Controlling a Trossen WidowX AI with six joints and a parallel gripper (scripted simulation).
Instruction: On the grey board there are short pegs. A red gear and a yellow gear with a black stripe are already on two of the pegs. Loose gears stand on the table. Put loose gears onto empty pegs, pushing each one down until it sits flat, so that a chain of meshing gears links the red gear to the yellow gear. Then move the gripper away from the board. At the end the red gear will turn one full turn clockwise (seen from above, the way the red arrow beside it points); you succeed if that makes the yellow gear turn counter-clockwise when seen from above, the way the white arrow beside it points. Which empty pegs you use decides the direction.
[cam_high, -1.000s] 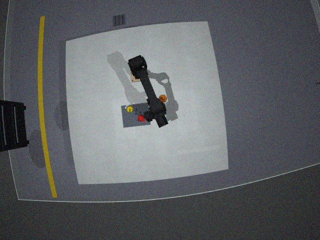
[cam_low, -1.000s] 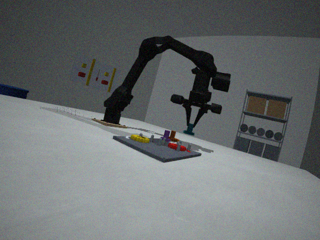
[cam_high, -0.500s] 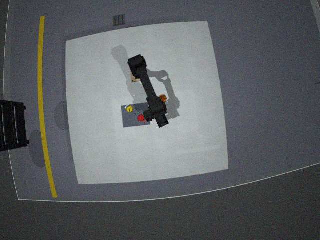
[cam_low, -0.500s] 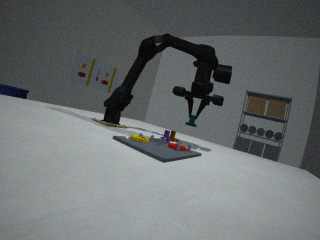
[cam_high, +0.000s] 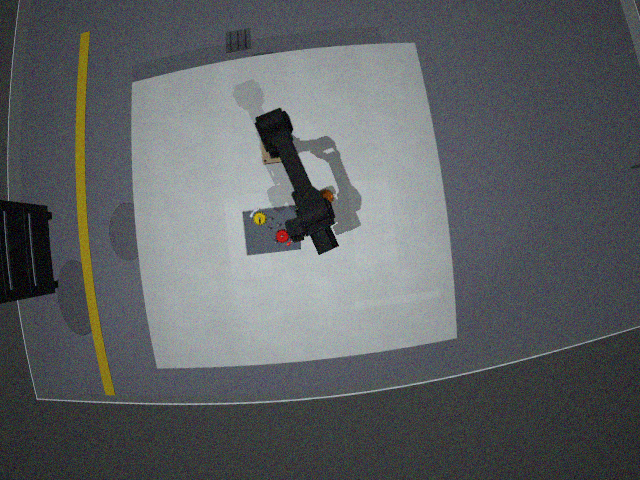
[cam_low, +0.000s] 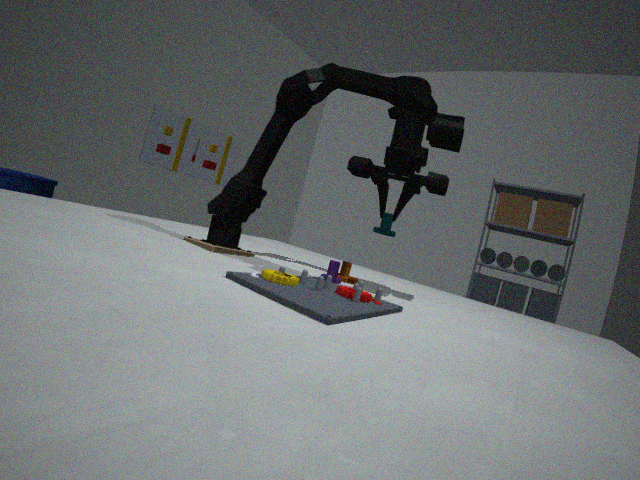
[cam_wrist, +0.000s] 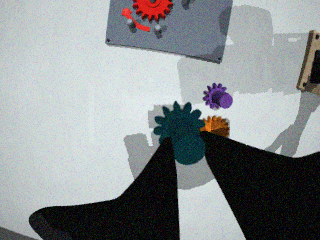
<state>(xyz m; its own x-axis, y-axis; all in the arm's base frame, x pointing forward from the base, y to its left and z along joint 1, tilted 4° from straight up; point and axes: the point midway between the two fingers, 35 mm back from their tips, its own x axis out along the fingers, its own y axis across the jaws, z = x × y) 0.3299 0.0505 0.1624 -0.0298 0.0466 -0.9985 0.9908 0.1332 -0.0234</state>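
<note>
Above the white table (cam_high: 289, 304) (cam_low: 258, 372) (cam_wrist: 60, 120), jaws (cam_low: 388, 217) clamped on the teal gear's upright handle (cam_low: 387, 221) (cam_wrist: 188, 149).

Board (cam_high: 263, 246) (cam_low: 330, 314) (cam_wrist: 170, 39) lies on tabletop (cam_high: 310, 310) (cam_low: 206, 361) (cam_wrist: 65, 100). On it, top view: driven gear (cam_high: 259, 220) (cam_low: 276, 277) upper L, driving gear (cam_high: 279, 236) (cam_low: 351, 294) (cam_wrist: 152, 5) lower R, some pegs (cam_low: 320, 283) btwn. 1st loose gear (cam_low: 333, 271) (cam_wrist: 215, 96) stands off board, w/ 2nd loose gear (cam_high: 327, 195) (cam_low: 345, 271) (cam_wrist: 217, 124) just beside, farther from board in wrist view. 3rd loose gear (cam_low: 385, 227) (cam_wrist: 177, 121) is in my hand (cam_low: 388, 217) (cam_wrist: 186, 140), above tabletop.
</note>
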